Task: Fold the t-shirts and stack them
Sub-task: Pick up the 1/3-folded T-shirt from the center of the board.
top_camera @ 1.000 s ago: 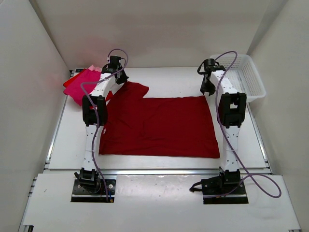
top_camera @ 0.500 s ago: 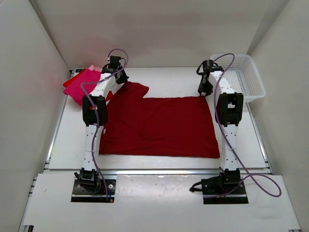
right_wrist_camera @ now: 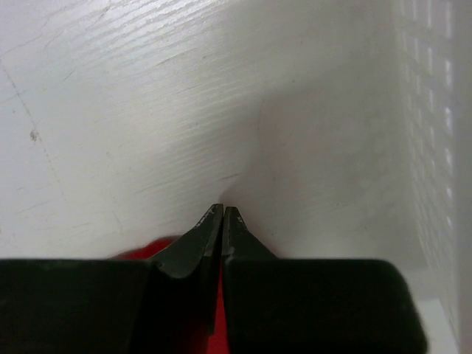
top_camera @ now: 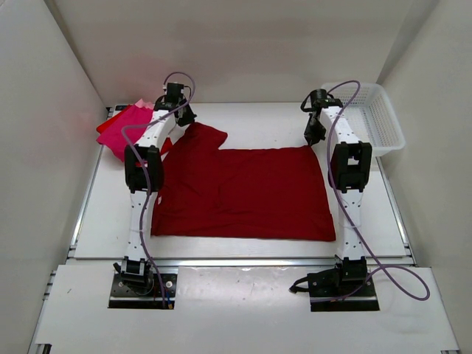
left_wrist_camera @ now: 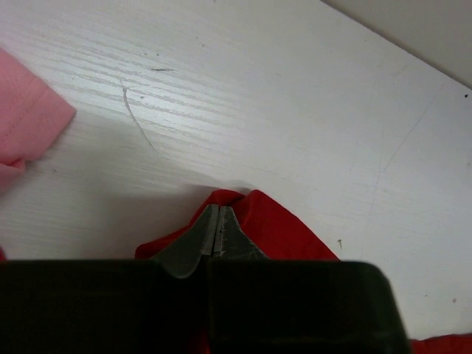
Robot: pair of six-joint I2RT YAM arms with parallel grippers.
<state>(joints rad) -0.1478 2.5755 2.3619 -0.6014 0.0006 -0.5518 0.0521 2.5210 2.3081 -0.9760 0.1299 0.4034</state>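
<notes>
A dark red t-shirt [top_camera: 243, 192] lies spread flat in the middle of the table. My left gripper [top_camera: 184, 120] is at its far left corner and is shut on a pinch of the cloth. In the left wrist view the left gripper [left_wrist_camera: 216, 221] has the dark red t-shirt [left_wrist_camera: 287, 232] bunched round its closed fingers. My right gripper [top_camera: 314, 139] is at the far right corner, shut. In the right wrist view red cloth [right_wrist_camera: 147, 249] shows between and beside the closed fingers of the right gripper [right_wrist_camera: 223, 214]. Folded magenta [top_camera: 122, 133], pink [left_wrist_camera: 26, 122] and red shirts lie piled at the far left.
A white lattice basket [top_camera: 372, 118] stands at the far right corner, close to the right gripper; its wall [right_wrist_camera: 435, 110] shows in the right wrist view. Cage walls enclose the table on three sides.
The right gripper has shut on the shirt's far right corner. The left gripper has stayed shut on the far left corner, and the shirt has not moved.
</notes>
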